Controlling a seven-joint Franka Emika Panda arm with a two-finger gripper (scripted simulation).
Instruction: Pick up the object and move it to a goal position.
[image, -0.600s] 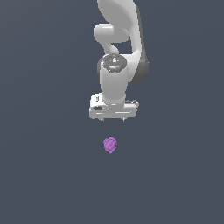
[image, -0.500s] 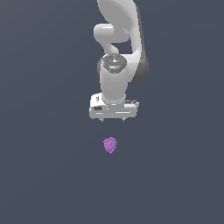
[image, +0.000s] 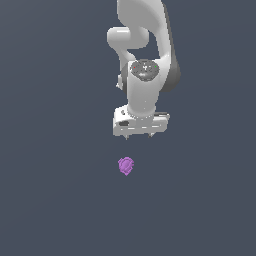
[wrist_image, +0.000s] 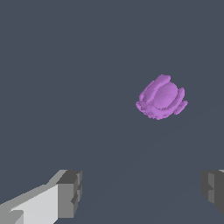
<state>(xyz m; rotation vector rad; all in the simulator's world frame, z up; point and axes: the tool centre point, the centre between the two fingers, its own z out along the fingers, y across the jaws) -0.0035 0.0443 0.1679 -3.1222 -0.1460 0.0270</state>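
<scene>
White rounded arm, dark grey joint cap; boxy white claw, grey fingertips.

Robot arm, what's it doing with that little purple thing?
The white robot arm's gripper hangs open above the small purple object, which sits alone on the dark grey floor. Nothing is touching the object. In the wrist view it lies ahead of the two spread fingers, not between them, so the pickup hasn't happened.

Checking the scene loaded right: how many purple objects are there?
1. The purple object lies on the dark floor, below the gripper in the exterior view, apart from it. Nothing seems hidden.
</scene>
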